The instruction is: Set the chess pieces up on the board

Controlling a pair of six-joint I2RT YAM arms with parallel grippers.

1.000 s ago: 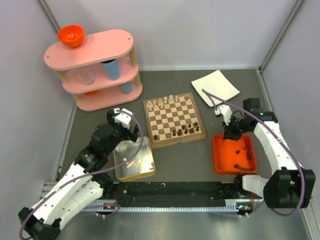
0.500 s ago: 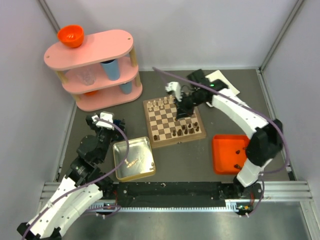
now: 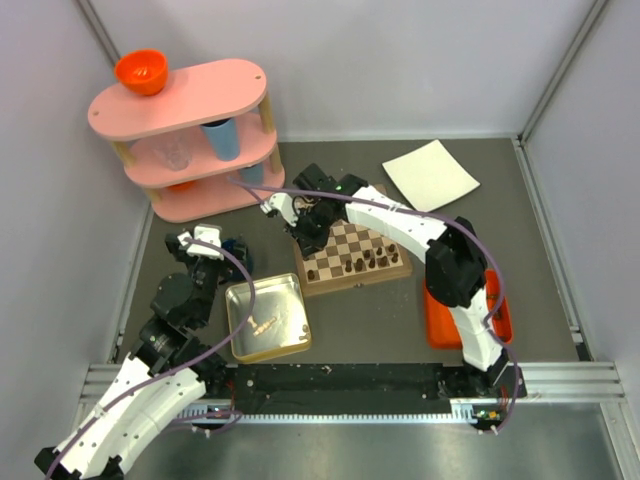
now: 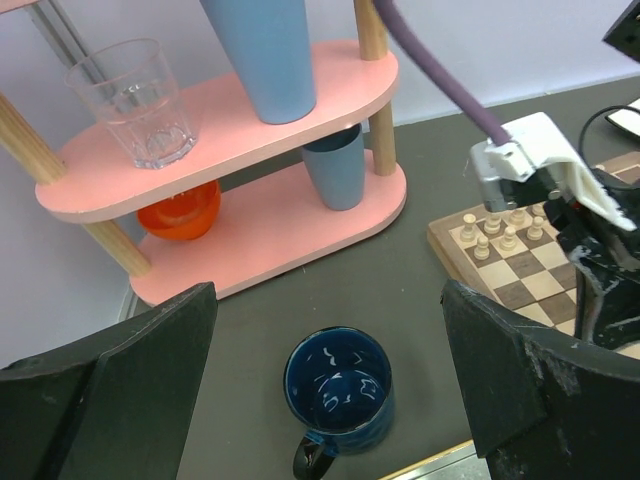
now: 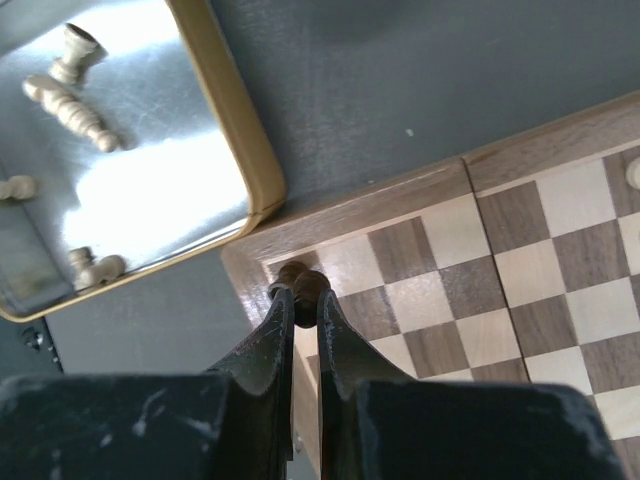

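The board (image 3: pixel 366 240) lies mid-table, with dark chess pieces (image 3: pixel 365 263) standing along its near edge. My right gripper (image 3: pixel 305 238) reaches across to the board's left side. It is shut on a dark brown chess piece (image 5: pixel 300 282), held just above the corner square of the board (image 5: pixel 480 260). Cream chess pieces (image 4: pixel 490 235) stand at the board's far-left corner. More cream pieces (image 5: pixel 70 105) lie in the silver tin (image 3: pixel 285 300). My left gripper (image 4: pixel 328 320) hangs open over a blue mug (image 4: pixel 338 385), left of the tin, with nothing between its fingers.
The pink three-tier shelf (image 3: pixel 190 130) at back left holds an orange bowl (image 3: pixel 140 70), blue cups (image 4: pixel 270 50) and a glass (image 4: pixel 135 100). A white plate (image 3: pixel 430 173) lies at back right. The orange tray (image 3: pixel 437 320) sits right of the board, partly behind the right arm.
The right arm swung from the orange tray across the board to its left corner, carrying the dark piece. The left arm drew back from the tin toward the mug.
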